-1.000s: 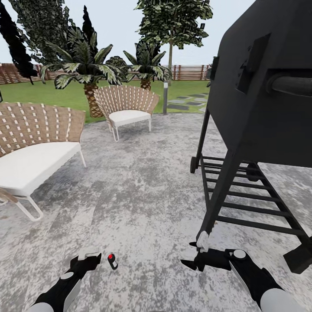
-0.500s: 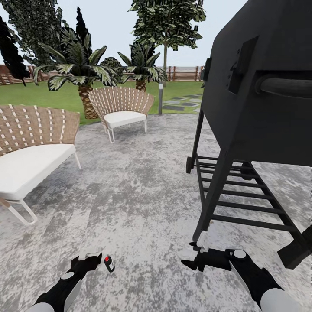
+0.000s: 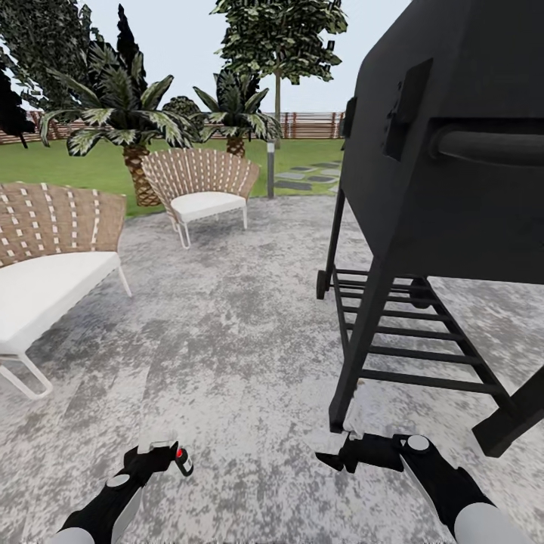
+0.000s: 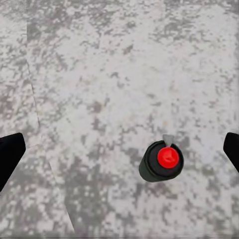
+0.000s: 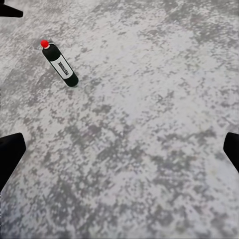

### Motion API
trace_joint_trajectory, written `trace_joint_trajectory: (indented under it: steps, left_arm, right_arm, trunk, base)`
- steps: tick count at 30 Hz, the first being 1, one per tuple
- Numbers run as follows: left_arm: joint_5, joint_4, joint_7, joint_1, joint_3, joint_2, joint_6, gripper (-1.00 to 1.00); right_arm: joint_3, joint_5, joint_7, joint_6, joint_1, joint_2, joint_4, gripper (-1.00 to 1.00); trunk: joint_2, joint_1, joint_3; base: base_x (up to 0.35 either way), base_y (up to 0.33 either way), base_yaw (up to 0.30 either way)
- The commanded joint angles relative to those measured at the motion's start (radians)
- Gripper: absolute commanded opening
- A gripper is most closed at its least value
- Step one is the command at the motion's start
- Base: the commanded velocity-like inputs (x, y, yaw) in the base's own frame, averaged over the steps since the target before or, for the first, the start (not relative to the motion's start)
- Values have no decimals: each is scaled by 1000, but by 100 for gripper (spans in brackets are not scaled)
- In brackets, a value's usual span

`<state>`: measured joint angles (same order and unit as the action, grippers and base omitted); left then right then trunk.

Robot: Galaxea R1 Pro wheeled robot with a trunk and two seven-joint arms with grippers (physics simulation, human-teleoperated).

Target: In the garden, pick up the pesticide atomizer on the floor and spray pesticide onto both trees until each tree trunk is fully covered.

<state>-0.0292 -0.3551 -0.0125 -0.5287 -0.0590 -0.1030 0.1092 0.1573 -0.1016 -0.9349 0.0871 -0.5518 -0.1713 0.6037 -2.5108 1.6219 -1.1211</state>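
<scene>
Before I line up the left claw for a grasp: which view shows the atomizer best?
The right wrist view: the atomizer shows whole. The left wrist view shows its red cap end-on; the head view, small beside the left claw.

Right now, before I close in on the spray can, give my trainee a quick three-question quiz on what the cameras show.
1. True or false: the spray can stands upright on the paving, red cap up.
2. Which gripper is nearer the can: A) left gripper B) right gripper?
3. What big black thing stands on the robot's right side?

Key: 1 true. 2 A; the can sits between its open fingers in the left wrist view, not gripped. 3 the grill.
</scene>
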Motion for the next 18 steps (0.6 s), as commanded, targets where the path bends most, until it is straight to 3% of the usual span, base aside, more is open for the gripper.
trace_joint_trajectory:
  steps: [1, 10, 15, 18]
  left_arm:
    - [-3, 1, -1, -1, -2, 0, 3, 100]
    - [-3, 1, -1, -1, -1, 1, 3, 100]
    - [-3, 1, -1, -1, -1, 2, 3, 100]
    - [-3, 1, -1, -1, -1, 2, 3, 100]
  right_arm:
    - [1, -9, 1, 9, 0, -1, 1, 100]
    - [-11, -9, 9, 8, 0, -1, 1, 100]
    - [-82, -9, 43, 8, 0, -1, 1, 100]
    - [-97, -9, 47, 8, 0, -1, 1, 100]
  trunk:
    - [-1, 0, -5]
    - [-3, 4, -40]
    - [-4, 6, -59]
    - [-5, 8, -71]
  base:
    - [0, 0, 0]
    - [0, 0, 0]
    - [0, 0, 0]
    - [0, 0, 0]
